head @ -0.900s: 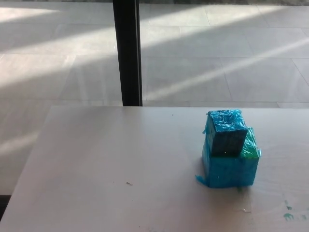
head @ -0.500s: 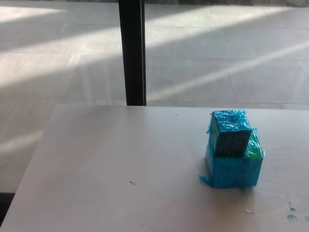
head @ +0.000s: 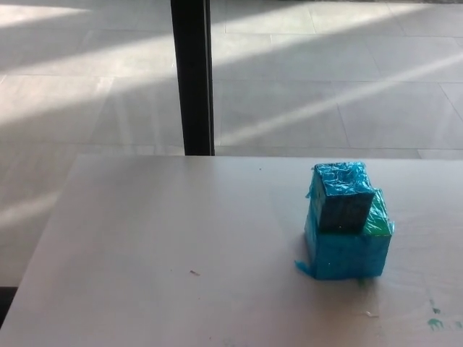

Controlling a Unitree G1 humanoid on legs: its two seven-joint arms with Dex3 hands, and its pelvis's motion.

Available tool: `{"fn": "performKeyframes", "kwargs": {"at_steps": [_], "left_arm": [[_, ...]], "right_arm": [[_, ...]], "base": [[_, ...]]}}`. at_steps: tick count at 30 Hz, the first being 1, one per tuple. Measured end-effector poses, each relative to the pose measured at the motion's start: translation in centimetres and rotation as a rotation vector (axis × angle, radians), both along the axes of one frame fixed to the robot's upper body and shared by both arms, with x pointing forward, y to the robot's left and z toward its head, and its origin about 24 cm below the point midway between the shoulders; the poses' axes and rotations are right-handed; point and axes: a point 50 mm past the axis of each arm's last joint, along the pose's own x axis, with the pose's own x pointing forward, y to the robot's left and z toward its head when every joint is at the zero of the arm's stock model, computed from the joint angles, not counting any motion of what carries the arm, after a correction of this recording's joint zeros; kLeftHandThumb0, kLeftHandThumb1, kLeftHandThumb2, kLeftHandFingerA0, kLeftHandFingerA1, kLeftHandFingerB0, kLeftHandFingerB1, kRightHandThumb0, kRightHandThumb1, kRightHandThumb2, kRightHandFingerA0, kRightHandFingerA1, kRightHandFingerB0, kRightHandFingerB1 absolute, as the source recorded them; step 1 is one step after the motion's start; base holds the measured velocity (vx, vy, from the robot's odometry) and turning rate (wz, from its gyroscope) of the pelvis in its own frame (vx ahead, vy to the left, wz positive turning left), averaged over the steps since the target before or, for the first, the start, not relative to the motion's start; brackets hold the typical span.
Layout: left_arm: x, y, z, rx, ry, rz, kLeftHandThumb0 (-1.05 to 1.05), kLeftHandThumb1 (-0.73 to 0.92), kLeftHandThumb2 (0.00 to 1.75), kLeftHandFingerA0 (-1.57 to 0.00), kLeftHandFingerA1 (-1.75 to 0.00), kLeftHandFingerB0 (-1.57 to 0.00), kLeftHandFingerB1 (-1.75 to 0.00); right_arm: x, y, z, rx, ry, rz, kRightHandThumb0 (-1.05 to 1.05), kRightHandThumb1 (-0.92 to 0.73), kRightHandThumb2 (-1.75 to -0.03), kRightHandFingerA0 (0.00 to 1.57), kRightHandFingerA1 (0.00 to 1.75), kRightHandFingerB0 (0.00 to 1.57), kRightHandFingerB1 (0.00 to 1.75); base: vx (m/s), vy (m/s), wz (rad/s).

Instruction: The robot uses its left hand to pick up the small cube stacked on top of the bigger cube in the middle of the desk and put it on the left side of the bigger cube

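A small cube [head: 341, 195] wrapped in blue film sits on top of a bigger blue cube [head: 347, 249], toward its left front corner. A green patch shows on the bigger cube's top right. Both stand right of centre on the pale desk [head: 166, 246]. Neither of my hands shows in the head view.
A black vertical post [head: 192, 76] rises behind the desk's far edge. Beyond it lies a tiled floor with sunlit streaks. A small speck [head: 194, 273] lies on the desk left of the cubes, and green marks [head: 434, 322] spot the front right corner.
The whole picture has shifted slightly, so the camera moved. The cubes keep their place on the desk.
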Motion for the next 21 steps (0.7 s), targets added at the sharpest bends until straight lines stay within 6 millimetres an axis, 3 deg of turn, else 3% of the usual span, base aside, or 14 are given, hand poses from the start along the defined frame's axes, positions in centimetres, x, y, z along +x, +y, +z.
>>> {"fn": "performKeyframes", "kwargs": {"at_steps": [1, 2, 3, 6, 7, 9, 10, 11, 13, 17, 18, 19, 20, 21], "left_arm": [[0.8, -1.3, 1.1, 0.027, -0.028, -0.043, -0.97, 0.67, 1.10, -0.06, -0.31, -0.12, -0.10], [1.6, -2.7, 2.1, 0.055, -0.051, -0.086, -0.97, 0.67, 1.10, -0.06, -0.31, -0.12, -0.10], [2.2, -4.1, 2.9, 0.083, -0.073, -0.131, -0.91, 0.63, 1.09, -0.02, -0.49, -0.09, -0.18], [3.3, -8.4, 4.8, 0.142, -0.139, -0.262, -0.91, 0.64, 1.10, -0.03, -0.54, -0.09, -0.19], [3.6, -9.8, 5.2, 0.157, -0.153, -0.302, -0.90, 0.64, 1.10, -0.03, -0.55, 0.00, -0.23], [3.9, -13.0, 6.2, 0.185, -0.188, -0.394, -0.87, 0.64, 1.06, -0.07, -0.55, -0.07, -0.25], [3.9, -14.3, 6.5, 0.200, -0.199, -0.428, -0.91, 0.84, 0.66, -0.10, -0.50, -0.05, -0.27], [4.0, -16.0, 7.0, 0.218, -0.212, -0.473, -0.91, 0.65, 1.10, -0.10, -0.55, -0.03, -0.18], [4.1, -19.7, 7.9, 0.250, -0.234, -0.567, -0.91, 0.65, 1.11, -0.12, -0.57, 0.00, -0.16], [4.2, -23.8, 8.5, 0.289, -0.241, -0.667, -0.94, 0.64, 1.12, -0.05, -0.51, -0.09, -0.11], [4.2, -24.5, 8.5, 0.294, -0.239, -0.683, -1.05, 0.84, 0.67, -0.04, -0.52, 0.00, -0.33], [4.1, -25.2, 8.4, 0.300, -0.234, -0.700, -1.05, 0.85, 0.66, -0.06, -0.51, 0.00, -0.32], [4.1, -26.0, 8.2, 0.305, -0.229, -0.721, -0.96, 0.64, 1.12, -0.04, -0.53, -0.13, -0.12], [4.0, -26.8, 8.1, 0.310, -0.222, -0.741, -0.96, 0.64, 1.12, -0.04, -0.53, -0.13, -0.12]], "right_arm": [[0.0, 0.0, 0.0, 0.001, 0.000, 0.002, -0.46, -0.55, -0.87, 0.60, 0.63, 0.39, 0.51], [0.0, 0.0, 0.0, 0.002, 0.001, 0.004, -0.46, -0.55, -0.87, 0.60, 0.63, 0.39, 0.51], [0.1, 0.1, 0.0, 0.002, 0.000, 0.007, -0.42, -0.67, -0.61, 0.68, 0.54, 0.46, 0.36], [0.3, 0.1, 0.0, 0.003, 0.000, 0.006, -0.40, -0.67, -0.60, 0.67, 0.53, 0.47, 0.36], [0.2, 0.1, 0.0, 0.004, 0.001, 0.004, -0.40, -0.67, -0.61, 0.68, 0.53, 0.46, 0.36], [0.2, 0.1, -0.1, 0.004, 0.004, 0.003, -0.40, -0.68, -0.61, 0.68, 0.55, 0.45, 0.36], [0.2, 0.1, -0.1, 0.004, 0.004, 0.003, -0.39, -0.68, -0.61, 0.67, 0.54, 0.45, 0.36], [0.1, 0.1, -0.1, 0.004, 0.006, 0.003, -0.39, -0.68, -0.61, 0.69, 0.55, 0.47, 0.36], [0.2, 0.1, -0.1, 0.005, 0.004, 0.008, -0.40, -0.68, -0.61, 0.69, 0.55, 0.47, 0.36], [0.2, 0.1, -0.1, 0.006, 0.005, 0.009, -0.40, -0.69, -0.61, 0.68, 0.53, 0.46, 0.36], [0.0, 0.1, -0.2, 0.007, 0.012, 0.006, -0.40, -0.69, -0.62, 0.67, 0.53, 0.47, 0.36], [-0.1, 0.1, -0.2, 0.008, 0.016, 0.004, -0.40, -0.69, -0.61, 0.67, 0.54, 0.47, 0.37], [-0.2, 0.1, -0.3, 0.008, 0.020, 0.003, -0.40, -0.68, -0.61, 0.67, 0.53, 0.46, 0.36], [-0.2, 0.1, -0.3, 0.009, 0.021, 0.004, -0.40, -0.68, -0.61, 0.67, 0.53, 0.46, 0.36]], "base": [[0.00, 0.000, 0.00], [0.00, 0.000, 0.00], [0.00, 0.000, 0.00], [0.00, 0.000, 0.00], [0.00, 0.000, 0.00], [0.00, 0.000, 0.00], [0.00, 0.000, 0.00], [0.00, 0.000, 0.00], [0.00, 0.000, 0.00], [0.00, 0.000, 0.00], [0.00, 0.000, 0.00], [0.00, 0.000, 0.00], [0.00, 0.000, 0.00], [0.00, 0.000, 0.00]]}}
